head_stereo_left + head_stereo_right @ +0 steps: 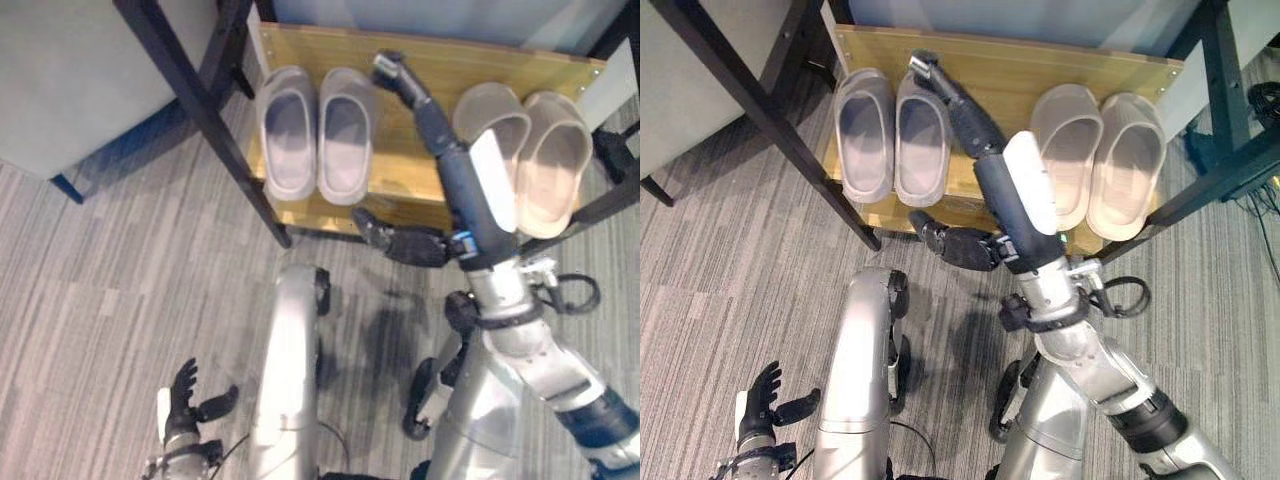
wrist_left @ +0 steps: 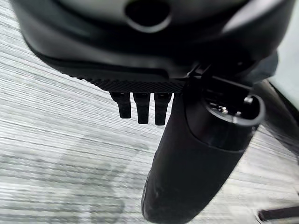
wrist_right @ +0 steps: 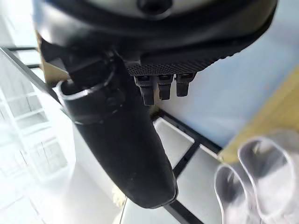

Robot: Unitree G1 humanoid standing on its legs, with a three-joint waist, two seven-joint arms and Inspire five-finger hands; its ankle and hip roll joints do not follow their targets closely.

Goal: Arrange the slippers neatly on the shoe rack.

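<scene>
A wooden shoe rack shelf holds two pairs of slippers, toes away from me. The grey pair lies side by side on its left part. The beige pair lies side by side on its right part; the grey pair also shows pale in the right wrist view. My right hand hangs open over the shelf's front edge, between the two pairs, holding nothing; one long finger reaches out over the bare wood. My left hand is low at the left over the carpet, open and holding nothing.
Black metal frame bars slant across the rack's left side, and another bar crosses its right front corner. A pale grey panel stands at the far left. Striped grey carpet lies in front of the rack.
</scene>
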